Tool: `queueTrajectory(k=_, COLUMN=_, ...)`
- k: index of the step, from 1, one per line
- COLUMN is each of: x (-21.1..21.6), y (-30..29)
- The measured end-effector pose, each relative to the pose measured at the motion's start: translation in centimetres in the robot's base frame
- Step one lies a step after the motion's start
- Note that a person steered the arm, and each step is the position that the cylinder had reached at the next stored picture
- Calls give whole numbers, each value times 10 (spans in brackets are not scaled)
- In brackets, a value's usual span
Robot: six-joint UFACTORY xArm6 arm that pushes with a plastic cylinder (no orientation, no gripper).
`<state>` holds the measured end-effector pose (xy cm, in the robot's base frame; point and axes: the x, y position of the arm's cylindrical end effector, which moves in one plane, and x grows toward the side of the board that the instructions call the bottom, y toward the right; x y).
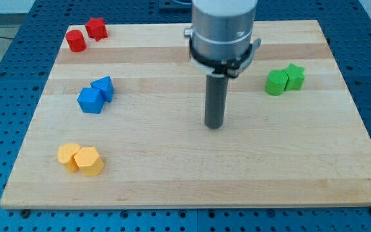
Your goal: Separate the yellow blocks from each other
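Observation:
Two yellow blocks touch each other at the view's lower left: a rounded yellow block (69, 156) on the left and a yellow hexagonal block (89, 161) on the right. My tip (214, 125) rests on the board near its middle, far to the right of and a little above the yellow pair. It touches no block.
Two blue blocks (96, 95) sit together above the yellow pair. A red cylinder (76, 40) and a red star (96, 29) are at the top left. A green cylinder (276, 83) and a green star (294, 77) are at the right. The wooden board (172, 187) lies on a blue perforated table.

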<state>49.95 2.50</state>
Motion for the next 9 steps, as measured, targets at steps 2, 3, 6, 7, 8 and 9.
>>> queueTrajectory(k=2, x=96, y=-73)
queueTrajectory(k=3, x=119, y=-101)
queueTrajectory(k=6, x=119, y=-168)
queueTrajectory(k=7, x=103, y=-281)
queueTrajectory(k=8, x=73, y=-284)
queueTrajectory(k=9, x=45, y=-213)
